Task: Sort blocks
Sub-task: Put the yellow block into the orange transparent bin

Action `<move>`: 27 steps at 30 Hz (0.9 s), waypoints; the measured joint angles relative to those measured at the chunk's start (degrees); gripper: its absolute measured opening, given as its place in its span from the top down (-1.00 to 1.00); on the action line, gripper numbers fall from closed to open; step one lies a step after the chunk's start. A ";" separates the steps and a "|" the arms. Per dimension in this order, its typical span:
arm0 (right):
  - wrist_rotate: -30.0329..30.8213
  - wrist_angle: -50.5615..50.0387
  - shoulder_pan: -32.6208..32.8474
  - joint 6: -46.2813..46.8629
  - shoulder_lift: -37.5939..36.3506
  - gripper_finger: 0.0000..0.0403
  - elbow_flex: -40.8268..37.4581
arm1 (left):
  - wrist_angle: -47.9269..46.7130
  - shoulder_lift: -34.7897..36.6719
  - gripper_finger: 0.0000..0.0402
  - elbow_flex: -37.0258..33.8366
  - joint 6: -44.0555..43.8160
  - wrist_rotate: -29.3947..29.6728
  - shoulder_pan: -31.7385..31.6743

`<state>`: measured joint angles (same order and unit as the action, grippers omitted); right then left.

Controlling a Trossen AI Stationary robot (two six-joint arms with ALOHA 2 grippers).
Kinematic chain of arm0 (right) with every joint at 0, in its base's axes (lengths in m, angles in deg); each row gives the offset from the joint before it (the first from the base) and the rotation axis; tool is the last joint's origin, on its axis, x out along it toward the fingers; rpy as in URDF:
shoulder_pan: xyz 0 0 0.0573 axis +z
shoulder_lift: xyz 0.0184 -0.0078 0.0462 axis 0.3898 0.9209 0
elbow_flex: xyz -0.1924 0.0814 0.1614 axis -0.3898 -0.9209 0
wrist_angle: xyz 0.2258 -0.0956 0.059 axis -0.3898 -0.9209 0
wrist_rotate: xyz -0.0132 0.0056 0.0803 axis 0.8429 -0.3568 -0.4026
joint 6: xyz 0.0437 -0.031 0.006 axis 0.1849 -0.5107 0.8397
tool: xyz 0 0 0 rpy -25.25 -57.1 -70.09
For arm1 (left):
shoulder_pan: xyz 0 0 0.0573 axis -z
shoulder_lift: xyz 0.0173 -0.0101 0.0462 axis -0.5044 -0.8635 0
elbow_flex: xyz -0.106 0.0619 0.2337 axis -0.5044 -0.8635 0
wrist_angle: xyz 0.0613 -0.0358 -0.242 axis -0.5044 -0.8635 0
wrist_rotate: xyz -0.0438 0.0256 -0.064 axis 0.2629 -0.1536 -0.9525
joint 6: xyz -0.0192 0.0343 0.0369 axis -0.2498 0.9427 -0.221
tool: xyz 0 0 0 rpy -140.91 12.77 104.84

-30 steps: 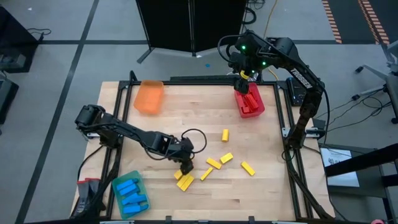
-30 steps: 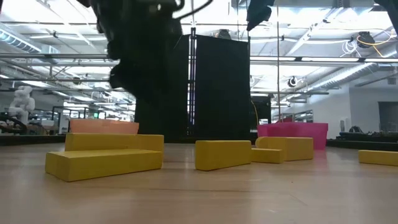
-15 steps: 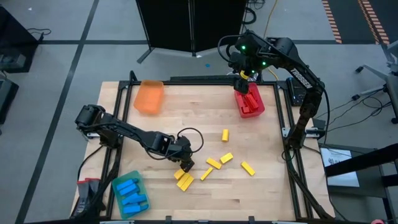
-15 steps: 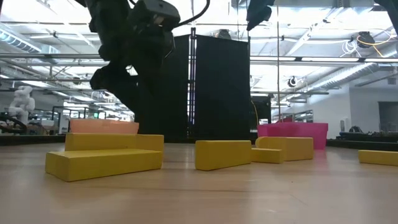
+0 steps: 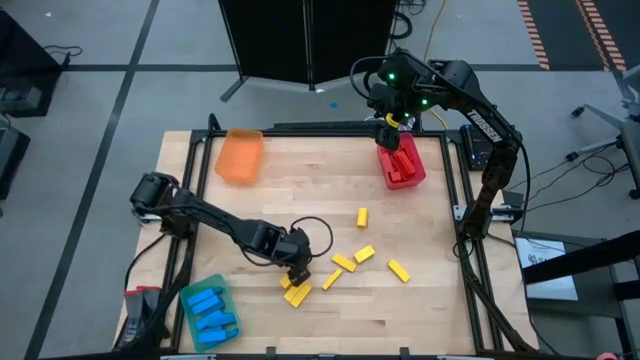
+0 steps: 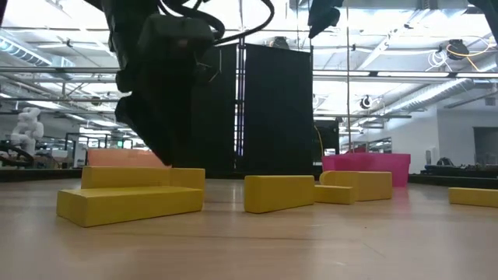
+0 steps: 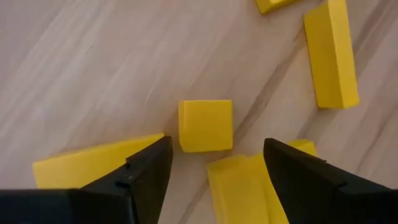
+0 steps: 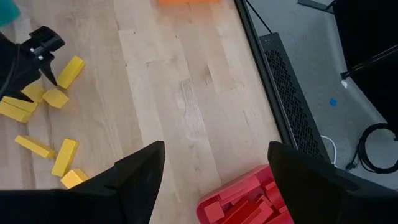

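Note:
Several yellow blocks lie flat and scattered on the wooden table's near middle. My left gripper hangs open, pointing steeply down over the left end of this cluster. In the left wrist view a small yellow block lies just ahead of the gap of my left gripper, with a longer block and another beside the fingers. In the low view its dark bulk stands just behind two yellow blocks. My right gripper waits open, high over the red tray.
The red tray holds red blocks. A green tray with blue blocks stands at the near left corner. An orange tray stands at the far left. Bare wood lies between the trays.
My left gripper has sunk toward the yellow blocks and shifted a little toward the table's near edge, tipping slightly steeper. Its fingers have stayed open. The blocks have not moved.

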<state>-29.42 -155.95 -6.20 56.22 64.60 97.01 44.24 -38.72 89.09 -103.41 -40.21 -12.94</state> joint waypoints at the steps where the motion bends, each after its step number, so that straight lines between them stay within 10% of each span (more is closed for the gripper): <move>1: -0.02 0.00 0.00 0.01 0.01 -0.41 0.00 | -0.56 -0.39 -0.30 0.48 0.85 0.00 0.03; 27: -0.11 -0.41 0.00 -1.03 0.01 -0.41 0.00 | 2.35 -7.17 -0.30 1.21 1.67 -1.41 -1.44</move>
<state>-29.53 -156.37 -6.20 55.19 64.61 97.01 46.59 -45.89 90.31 -101.74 -41.62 -14.38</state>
